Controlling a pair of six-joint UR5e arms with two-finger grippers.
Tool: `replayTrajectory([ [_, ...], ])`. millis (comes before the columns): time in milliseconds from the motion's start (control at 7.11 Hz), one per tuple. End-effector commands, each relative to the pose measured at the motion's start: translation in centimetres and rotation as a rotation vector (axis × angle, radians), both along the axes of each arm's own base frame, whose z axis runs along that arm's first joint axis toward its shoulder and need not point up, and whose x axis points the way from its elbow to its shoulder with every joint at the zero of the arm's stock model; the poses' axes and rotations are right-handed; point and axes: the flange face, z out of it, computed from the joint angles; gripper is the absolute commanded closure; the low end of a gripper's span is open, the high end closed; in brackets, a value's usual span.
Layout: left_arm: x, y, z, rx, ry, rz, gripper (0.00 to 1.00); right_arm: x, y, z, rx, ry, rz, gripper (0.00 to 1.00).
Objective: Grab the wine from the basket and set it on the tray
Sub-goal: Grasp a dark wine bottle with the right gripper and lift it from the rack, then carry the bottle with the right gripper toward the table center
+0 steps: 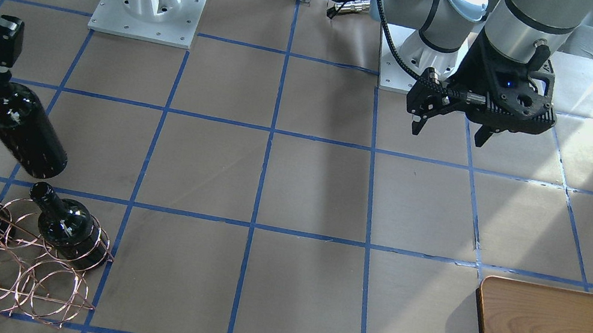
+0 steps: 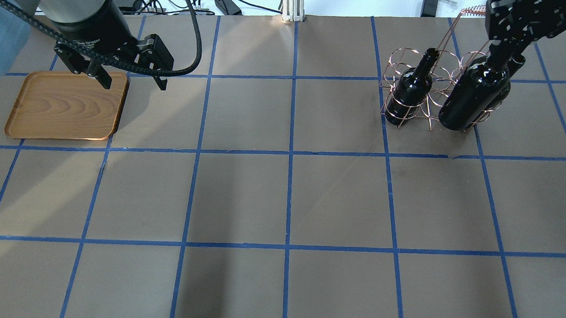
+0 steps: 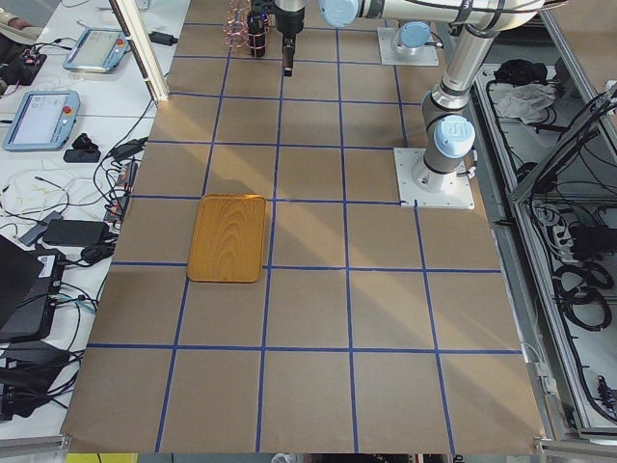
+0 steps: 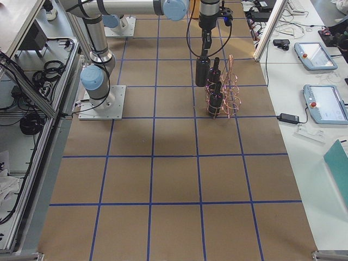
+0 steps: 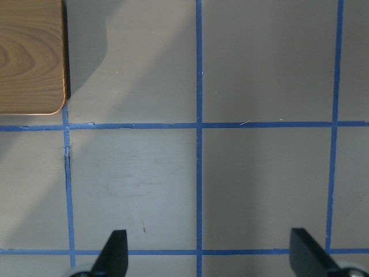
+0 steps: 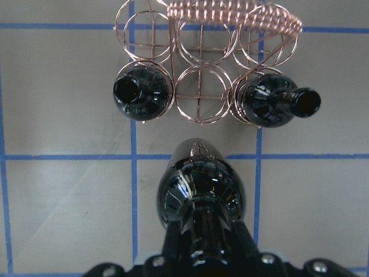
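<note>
My right gripper (image 2: 503, 44) is shut on the neck of a black wine bottle (image 2: 473, 94). It holds the bottle upright, outside the copper wire basket (image 2: 415, 83) on the robot's side; the bottle also shows in the right wrist view (image 6: 199, 190) and the front view (image 1: 23, 127). Two more black bottles (image 6: 141, 95) (image 6: 271, 104) stand in the basket's (image 6: 202, 75) near end rings. The wooden tray (image 2: 65, 106) lies bare at the far left of the table. My left gripper (image 2: 134, 82) is open and empty, hanging above the table to the right of the tray and nearer the robot.
Brown paper with a blue tape grid covers the table. The arm bases (image 1: 148, 6) (image 1: 413, 59) stand at the robot's edge. Cables and tablets (image 3: 43, 111) lie off the table on the far side.
</note>
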Motion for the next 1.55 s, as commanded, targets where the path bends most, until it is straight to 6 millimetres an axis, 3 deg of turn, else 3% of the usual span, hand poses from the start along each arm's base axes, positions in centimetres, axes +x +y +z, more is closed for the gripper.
replayTrajectory([
  [0,0.0,0.0,0.0,0.000,0.001,0.000,0.00,3.5,4.3,-3.1,0.056,-0.015,-0.101,1.00],
  [141,0.0,0.0,0.2,-0.006,0.002,0.000,0.00,7.9,4.8,-4.2,0.048,-0.011,-0.144,1.00],
  [422,0.3,0.0,0.5,-0.010,0.001,0.006,0.00,18.5,4.8,-7.5,0.011,-0.004,-0.195,1.00],
  [562,0.6,-0.1,0.5,-0.011,0.005,0.010,0.00,22.7,5.2,-8.4,-0.019,-0.027,-0.166,1.00],
  [703,0.6,-0.1,0.5,-0.011,0.007,0.012,0.00,25.6,6.2,-9.7,0.000,-0.025,-0.217,1.00],
  [844,1.0,-0.1,1.2,-0.020,-0.009,0.017,0.00,29.1,7.3,-11.7,0.027,-0.013,-0.229,1.00],
  [984,2.6,-0.5,1.1,-0.017,0.003,0.052,0.00,31.9,8.3,-12.7,0.022,-0.017,-0.221,1.00],
  [1125,4.0,-0.8,1.0,-0.014,0.008,0.079,0.00,33.1,8.8,-13.1,0.019,-0.021,-0.235,1.00],
  [1406,4.0,-0.7,0.7,-0.008,0.006,0.081,0.00,34.2,8.5,-13.1,-0.005,-0.056,-0.252,1.00],
])
